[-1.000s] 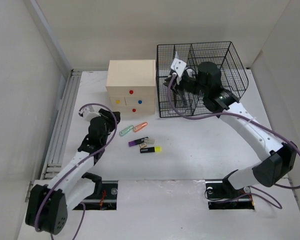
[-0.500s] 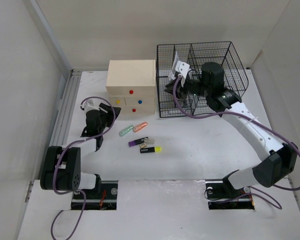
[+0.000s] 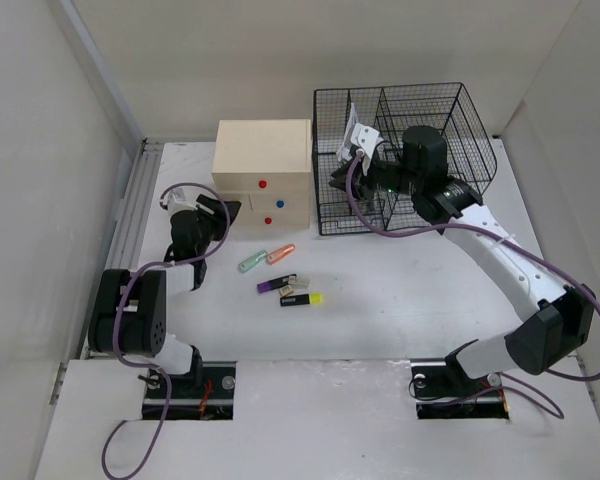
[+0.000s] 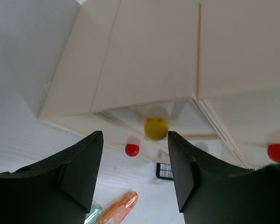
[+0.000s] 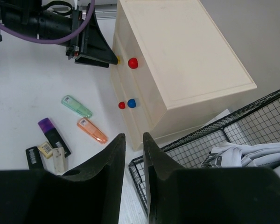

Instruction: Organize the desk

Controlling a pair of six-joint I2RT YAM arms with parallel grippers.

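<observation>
White surface [image 3: 410, 300] spans view, metal rail [image 3: 128, 240] along left edge. Left claw [image 4: 134, 139] wide, holding nothing, low at front of drawer box [image 3: 263, 160], yellow knob [image 4: 156, 129] showing between fingers. Green piece [image 3: 251, 262], orange piece [image 3: 280, 254], purple marker [image 3: 272, 285] loose on surface before box. Right claw [image 5: 134, 136] narrow, empty, above left part of wire mesh organizer [image 3: 450, 120]; crumpled paper [image 5: 252, 154] inside.

Hidden and cut-off bits
From above, the left gripper [image 3: 220, 209] covers the yellow knob [image 4: 156, 129] on the box [image 3: 263, 150]. In the left wrist view, a finger [image 4: 70, 186] hides most of the green stick [image 4: 95, 212], and the paper [image 5: 252, 156] runs off the right wrist picture's edge.
</observation>
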